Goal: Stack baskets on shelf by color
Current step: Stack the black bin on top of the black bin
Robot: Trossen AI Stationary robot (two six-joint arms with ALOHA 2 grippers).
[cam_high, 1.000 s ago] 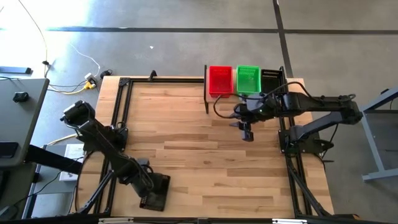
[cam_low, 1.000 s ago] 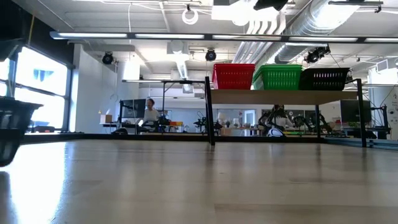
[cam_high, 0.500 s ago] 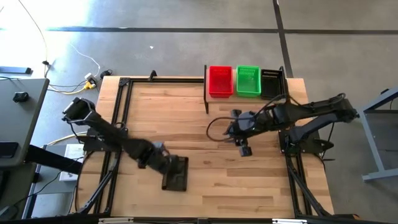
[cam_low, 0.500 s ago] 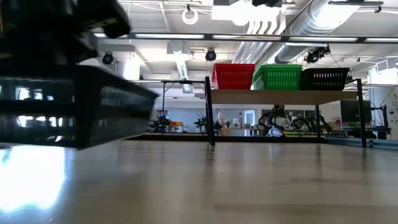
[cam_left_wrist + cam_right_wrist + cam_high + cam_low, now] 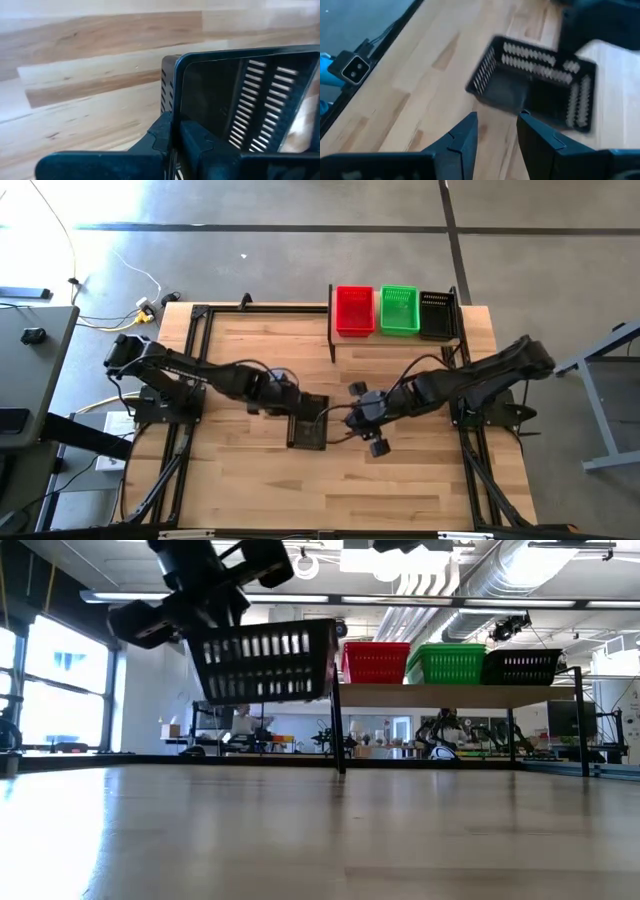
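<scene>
My left gripper [image 5: 295, 412] is shut on a black mesh basket [image 5: 308, 424] above the middle of the table; the low view shows that basket [image 5: 265, 662] in the air under the gripper [image 5: 205, 600]. My right gripper [image 5: 350, 420] is open just to the basket's right, and its wrist view shows the open fingers [image 5: 497, 125] pointing at the basket [image 5: 530, 90] without touching it. The shelf [image 5: 450, 695] stands at the table's far edge and carries red [image 5: 354, 311], green [image 5: 399, 310] and black [image 5: 436, 314] baskets side by side. My left gripper pinches one side wall of the black basket at its rim [image 5: 172, 117], near a corner, with one finger [image 5: 200, 142] inside and one finger [image 5: 159, 137] outside. It comes from the table's left, slanting down. The basket is lifted clear of the table, open side up and slightly tilted.
Black frame rails [image 5: 195, 350] run along the table's left, far and right sides. The shelf's black posts [image 5: 331, 340] stand at the far edge. Bare wooden table top [image 5: 270, 350] lies around the two grippers. Cables lie on the floor beyond the far left corner.
My left arm has swung from the table's near left corner toward its middle, carrying the black basket, which now hangs clearly above the table. My right arm has moved away from the shelf, toward the near edge and the left, up to the basket.
</scene>
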